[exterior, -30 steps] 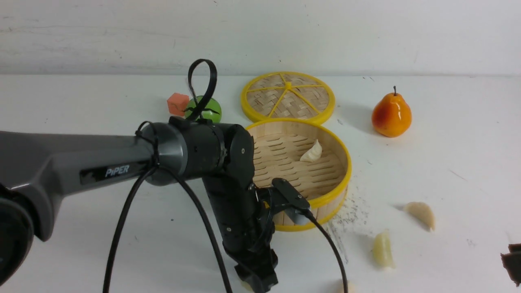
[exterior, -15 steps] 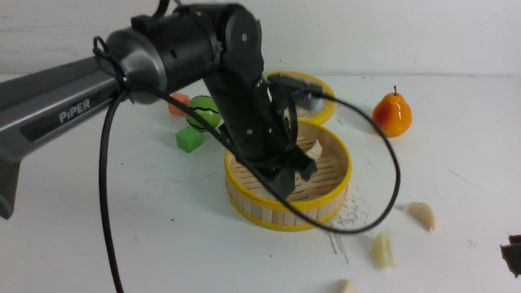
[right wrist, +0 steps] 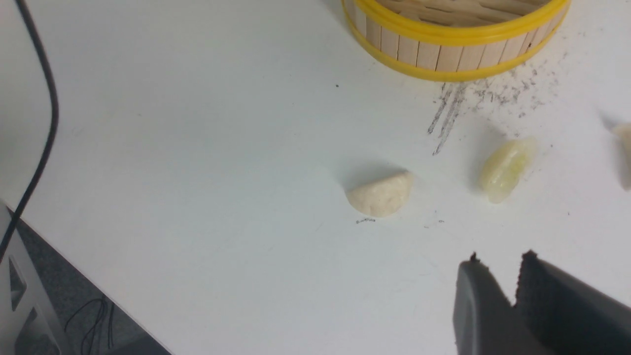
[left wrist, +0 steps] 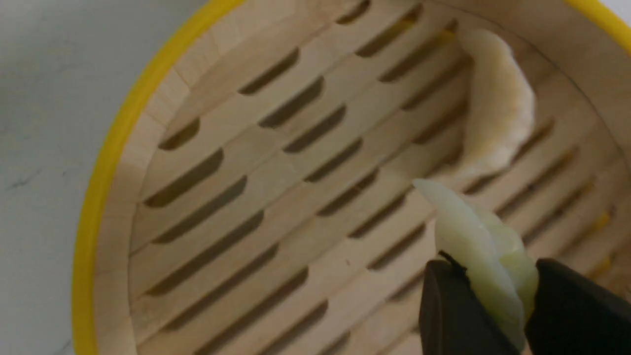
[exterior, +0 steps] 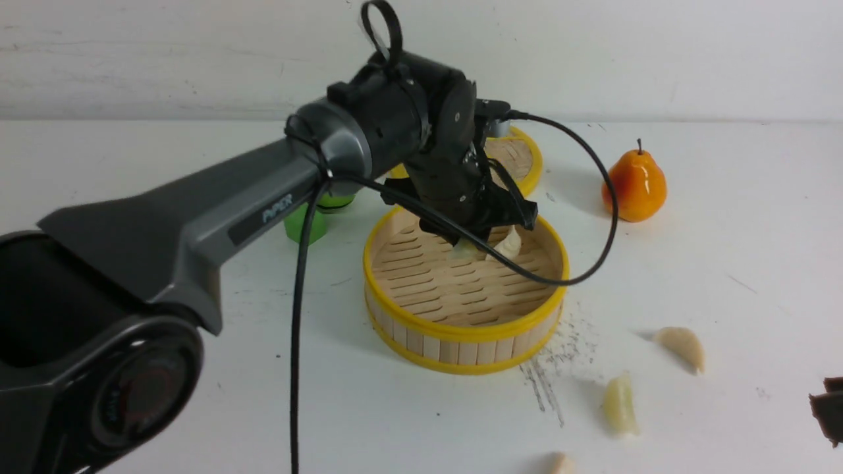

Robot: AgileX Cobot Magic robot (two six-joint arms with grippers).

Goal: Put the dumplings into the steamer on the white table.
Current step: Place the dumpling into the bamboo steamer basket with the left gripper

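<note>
Dumplings (exterior: 620, 403) are lying loose, three of them, on the white table (exterior: 724, 263), near right, with open room around them. The steamer (exterior: 461, 332) is sitting centre. The left gripper (left wrist: 493, 266) is hovering inside its far rim, clamping a pale dumpling (left wrist: 473, 231) beside a settled one (exterior: 506, 245), likely for release. The right gripper (right wrist: 502, 257) is hanging nearby, fingers partly open.

The steamer (exterior: 461, 336) is shown in pale wood strips between yellow rims, its floor striped with dark slots. The woven lid (exterior: 523, 157) at upper centre is edged in yellow. The pear (exterior: 633, 186) at right is coloured orange, reddened on one side. The white table (exterior: 724, 263) is marked with dark scratches. The held dumpling (left wrist: 480, 241) is tinted pale yellow-green, the dumpling (left wrist: 498, 113) beside it cream
</note>
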